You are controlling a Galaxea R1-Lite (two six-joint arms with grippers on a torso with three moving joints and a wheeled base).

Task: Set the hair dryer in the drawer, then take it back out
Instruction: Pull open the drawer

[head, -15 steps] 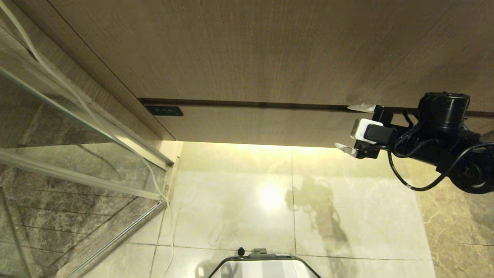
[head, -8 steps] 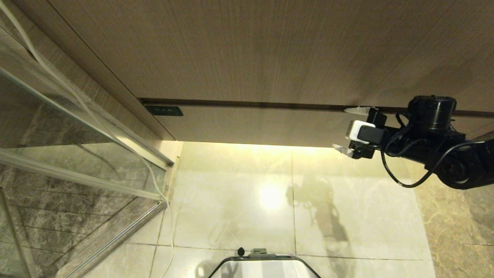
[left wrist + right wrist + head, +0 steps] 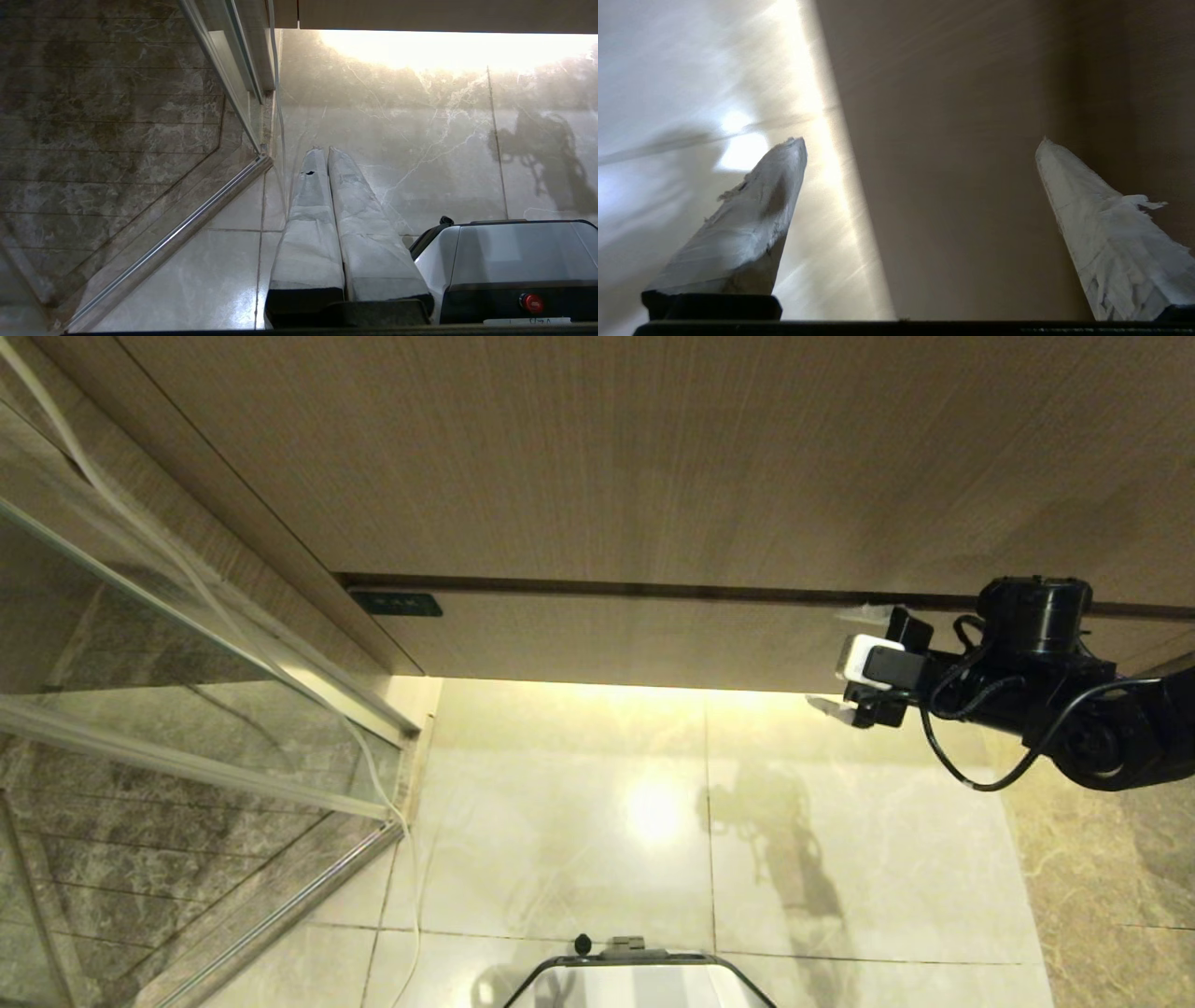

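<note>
Since the earlier frames, your right gripper [image 3: 845, 658] has slid a little to the left along the drawer [image 3: 607, 639] front and sunk slightly; the rest of the scene has kept its place. Its two white-wrapped fingers [image 3: 752, 219] are spread wide with nothing between them. One tip sits at the dark seam along the drawer's top edge, the other at the lit lower edge, so the fingers straddle the height of the flat front near its right end. From the wrist view you cannot tell whether either tip touches the wood. Behind the fingers you see the white-and-black camera block [image 3: 873, 663], then the black wrist and forearm [image 3: 1046, 681] running off to the right, with a looped black cable [image 3: 971, 775] hanging under it.

Your drawer is shut, flush under the taller wood-grain panel [image 3: 653, 457], with its small dark label [image 3: 397, 605] at the far left corner. The hair dryer shows in none of your views.

Your left gripper [image 3: 327, 154] is parked low beside the robot's base [image 3: 509, 266], fingers pressed together and empty, pointing over the pale marble floor [image 3: 579, 803]. A glass shower screen [image 3: 177, 644] with a metal rail stands to the left.
</note>
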